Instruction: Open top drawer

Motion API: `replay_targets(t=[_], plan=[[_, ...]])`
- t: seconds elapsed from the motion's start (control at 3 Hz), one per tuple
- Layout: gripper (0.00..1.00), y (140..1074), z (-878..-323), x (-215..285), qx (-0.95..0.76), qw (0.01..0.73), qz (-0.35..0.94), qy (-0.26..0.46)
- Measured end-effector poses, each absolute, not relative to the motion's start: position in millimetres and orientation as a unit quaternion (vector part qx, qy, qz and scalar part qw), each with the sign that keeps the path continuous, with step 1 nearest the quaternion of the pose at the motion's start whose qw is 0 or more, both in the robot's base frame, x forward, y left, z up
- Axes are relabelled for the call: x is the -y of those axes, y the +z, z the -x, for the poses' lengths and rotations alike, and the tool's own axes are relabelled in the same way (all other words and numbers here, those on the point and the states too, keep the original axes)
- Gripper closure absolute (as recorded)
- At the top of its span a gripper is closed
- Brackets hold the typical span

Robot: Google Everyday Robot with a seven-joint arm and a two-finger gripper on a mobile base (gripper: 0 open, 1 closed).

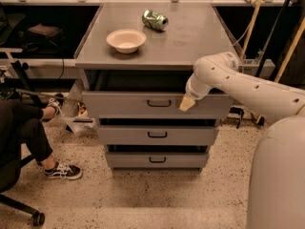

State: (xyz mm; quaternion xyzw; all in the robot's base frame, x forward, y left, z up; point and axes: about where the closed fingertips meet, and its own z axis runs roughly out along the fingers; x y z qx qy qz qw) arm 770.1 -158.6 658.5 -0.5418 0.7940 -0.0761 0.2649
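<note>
A grey cabinet of three drawers stands under a grey worktop (190, 46), which carries a cream bowl (126, 39) and a green can (155, 19) lying on its side. The top drawer (119, 107) is the widest front, directly below the worktop. It sits forward of the middle drawer (124, 135) and bottom drawer (128, 160), with a dark gap above it; we judge it partly open. The robot's white arm (248, 87) reaches in from the right, and its gripper (187, 103) hangs at the drawer front, just right of the small black bar handle (159, 103). We cannot tell how wide it is set or whether it holds anything. We expect the drawer to be stiff, fairly heavy and smooth-fronted, but its top edge also gives a place to take hold.
</note>
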Motion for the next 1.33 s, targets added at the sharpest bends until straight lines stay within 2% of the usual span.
replay_targets(t=[1.0,1.33], plan=[[1.00,658.5,-746.0,175.6,-0.803,0.266,0.528,-0.077],[0.82,658.9,-744.9,173.2,-0.803,0.266,0.528,-0.077]])
